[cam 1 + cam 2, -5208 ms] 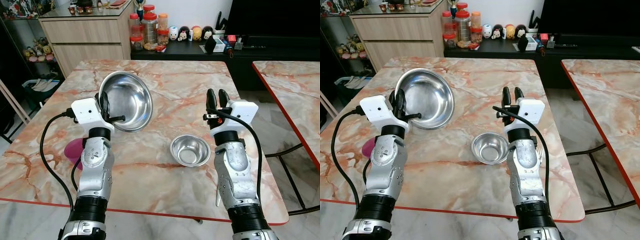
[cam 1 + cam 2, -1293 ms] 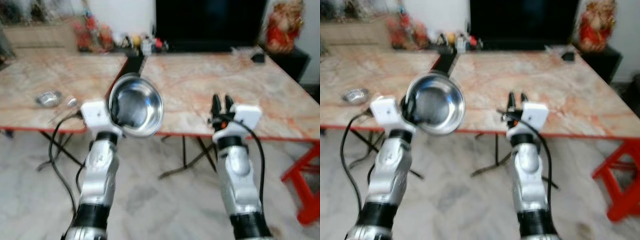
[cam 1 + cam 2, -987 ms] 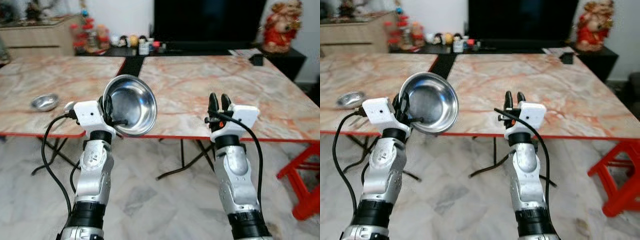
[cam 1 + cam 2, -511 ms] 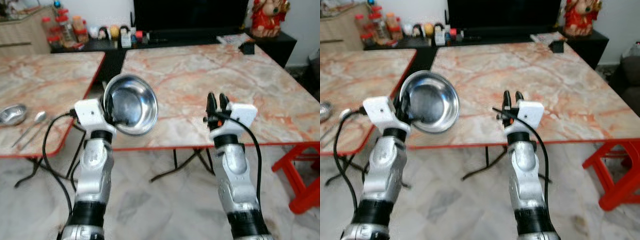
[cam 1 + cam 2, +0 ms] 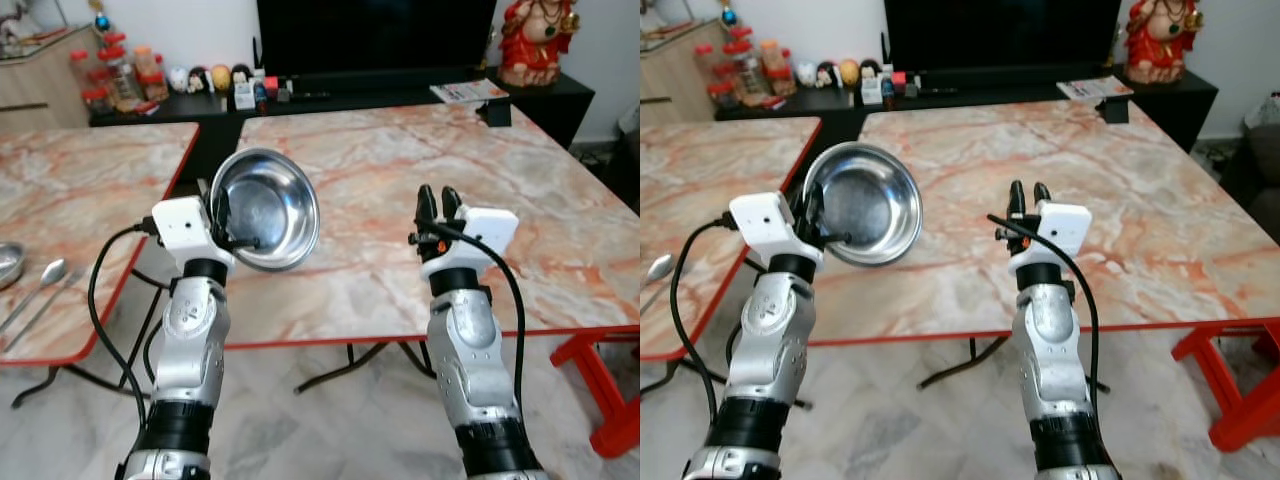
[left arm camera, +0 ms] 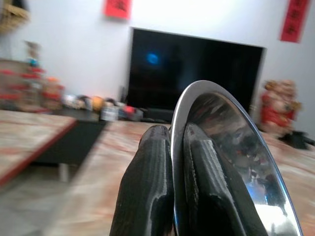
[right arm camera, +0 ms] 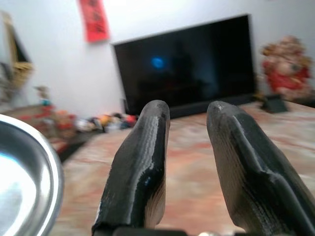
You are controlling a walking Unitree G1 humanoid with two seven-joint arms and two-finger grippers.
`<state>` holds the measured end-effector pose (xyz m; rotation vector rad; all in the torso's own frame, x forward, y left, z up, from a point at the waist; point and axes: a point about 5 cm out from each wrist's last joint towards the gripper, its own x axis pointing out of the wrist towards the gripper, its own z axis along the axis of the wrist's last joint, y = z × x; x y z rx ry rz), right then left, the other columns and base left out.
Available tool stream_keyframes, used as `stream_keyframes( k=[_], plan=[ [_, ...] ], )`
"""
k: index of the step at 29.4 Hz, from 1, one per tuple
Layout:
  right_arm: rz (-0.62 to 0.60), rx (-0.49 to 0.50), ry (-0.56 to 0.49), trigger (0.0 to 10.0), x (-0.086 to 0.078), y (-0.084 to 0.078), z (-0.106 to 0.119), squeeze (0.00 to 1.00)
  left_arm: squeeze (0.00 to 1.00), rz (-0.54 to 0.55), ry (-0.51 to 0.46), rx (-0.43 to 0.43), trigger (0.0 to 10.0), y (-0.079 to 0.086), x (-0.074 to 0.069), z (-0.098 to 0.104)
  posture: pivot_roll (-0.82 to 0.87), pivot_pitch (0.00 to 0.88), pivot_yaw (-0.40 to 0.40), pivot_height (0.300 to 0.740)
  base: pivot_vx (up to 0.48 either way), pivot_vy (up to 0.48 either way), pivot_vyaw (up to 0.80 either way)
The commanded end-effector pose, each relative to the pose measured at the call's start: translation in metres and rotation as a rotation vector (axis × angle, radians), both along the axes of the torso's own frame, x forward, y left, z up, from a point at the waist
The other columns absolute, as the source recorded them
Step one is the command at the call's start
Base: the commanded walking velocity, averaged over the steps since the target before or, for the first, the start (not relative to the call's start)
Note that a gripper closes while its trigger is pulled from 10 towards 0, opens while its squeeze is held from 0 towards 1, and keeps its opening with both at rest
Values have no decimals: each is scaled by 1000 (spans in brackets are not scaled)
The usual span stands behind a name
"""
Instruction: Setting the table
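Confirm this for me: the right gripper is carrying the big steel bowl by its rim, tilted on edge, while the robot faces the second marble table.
Not quite. The left gripper carries the big steel bowl, its fingers pinching the rim, as the left wrist view shows. The right gripper is open and holds nothing. The bowl is tilted on edge, and the second marble table is ahead.

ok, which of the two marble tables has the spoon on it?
The left marble table, the one to the left of the large steel bowl in the left claw. A spoon lies near its front edge; the table straight ahead has none.
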<state>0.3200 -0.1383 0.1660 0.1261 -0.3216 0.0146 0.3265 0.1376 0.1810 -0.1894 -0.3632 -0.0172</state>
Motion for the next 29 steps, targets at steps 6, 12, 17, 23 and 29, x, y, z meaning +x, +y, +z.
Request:
stream_keyframes(
  k=[6,12,17,23,29],
  plan=[
    [7,-7,-18,10000,1,4,5,0,0,-10,-23,17,10000,1,1,6,-54,0,39,740,387,0,0],
    [11,-9,-15,10000,0,5,4,0,0,-19,-20,17,10000,-1,0,5,-57,0,39,740,386,0,0],
    [12,-8,-11,10000,0,5,3,0,0,-18,-21,23,10000,-3,0,4,-53,0,36,740,126,0,0],
    [10,-4,-8,10000,0,4,3,0,0,-3,-2,41,10000,-2,0,1,-51,0,32,740,0,0,0],
    [11,-33,1,10000,0,5,2,0,0,1,-6,38,10000,-2,-1,2,-55,0,29,740,0,-125,160]
  ],
)
